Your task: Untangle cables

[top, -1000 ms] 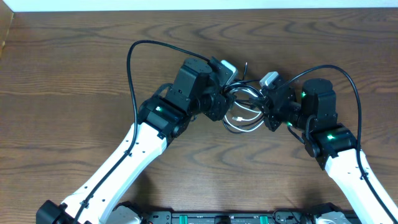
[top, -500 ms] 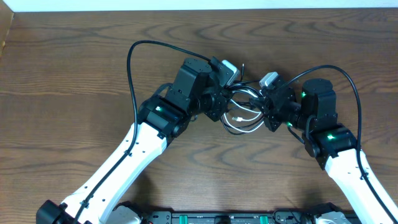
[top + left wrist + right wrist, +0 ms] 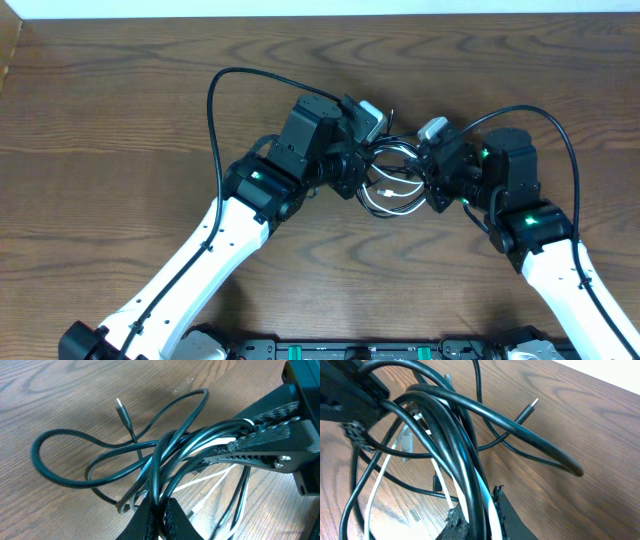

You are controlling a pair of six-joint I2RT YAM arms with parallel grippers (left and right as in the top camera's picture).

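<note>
Overhead, cables (image 3: 392,183) bunched, closer, left gripper (image 3: 161,511), right gripper (image 3: 477,517) pinching them.

Looks like a robotics lab bench: dark brown wood-grain tabletop (image 3: 100,150), white-and-black jointed left arm (image 3: 205,265) and matching right arm (image 3: 565,285), black base rail (image 3: 350,352) with green lights.

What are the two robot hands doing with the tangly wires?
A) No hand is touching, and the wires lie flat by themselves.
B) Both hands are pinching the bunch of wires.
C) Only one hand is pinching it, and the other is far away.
B: the left gripper is shut on dark strands of the cables, and the right gripper is shut on the same bunch from the other side.
</note>
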